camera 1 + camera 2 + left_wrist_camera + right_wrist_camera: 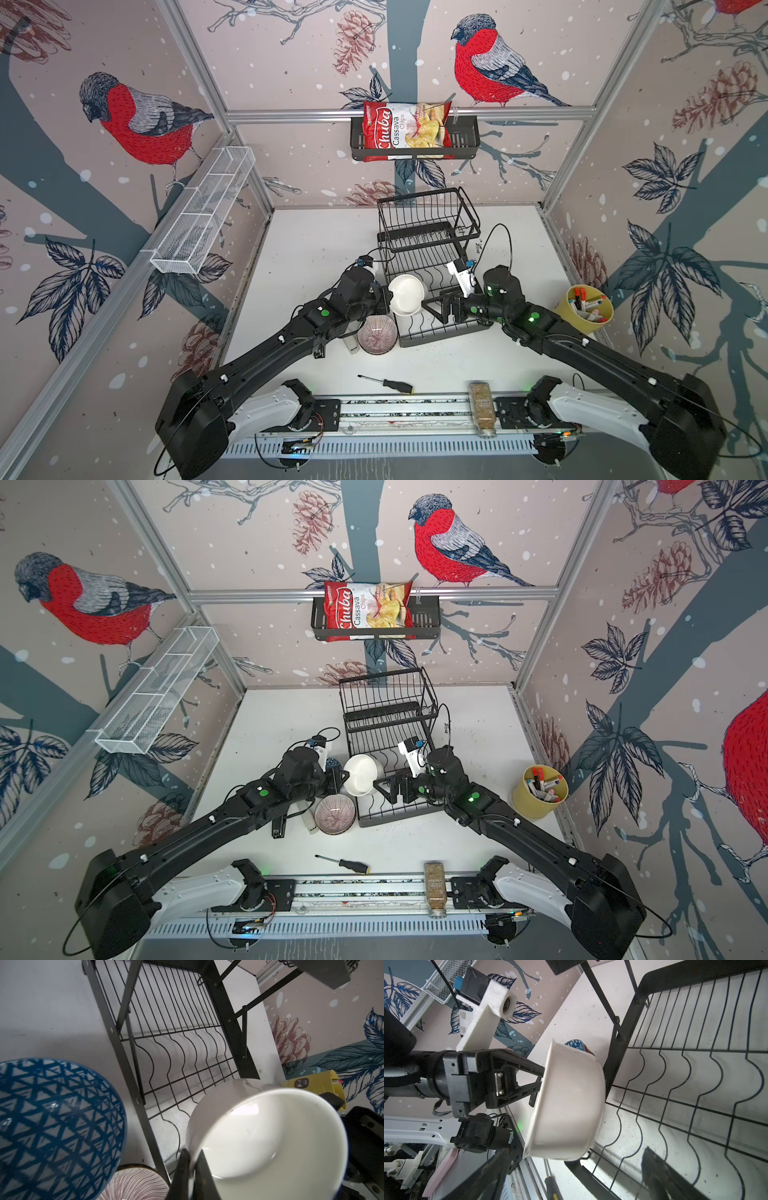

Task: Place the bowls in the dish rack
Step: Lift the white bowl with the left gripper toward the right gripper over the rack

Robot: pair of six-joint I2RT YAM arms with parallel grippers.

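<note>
A plain white bowl (406, 294) (361, 775) hangs tilted over the front left corner of the dish rack (428, 232) (386, 704). My left gripper (388, 299) (192, 1153) is shut on its rim, one finger inside the bowl (270, 1136) and one outside. My right gripper (436, 309) (577, 1151) stands open over the rack's lower wavy wires (695, 1084), just right of the bowl (566, 1101) and apart from it. A red-brown striped bowl (377, 334) (135, 1184) and a blue patterned bowl (52, 1126) (332, 763) sit on the table left of the rack.
A yellow cup of markers (586, 309) stands at the right wall. A screwdriver (386, 383) and a spice jar (482, 409) lie near the front edge. A black basket with a chips bag (415, 133) and a white mesh tray (203, 212) hang on the walls.
</note>
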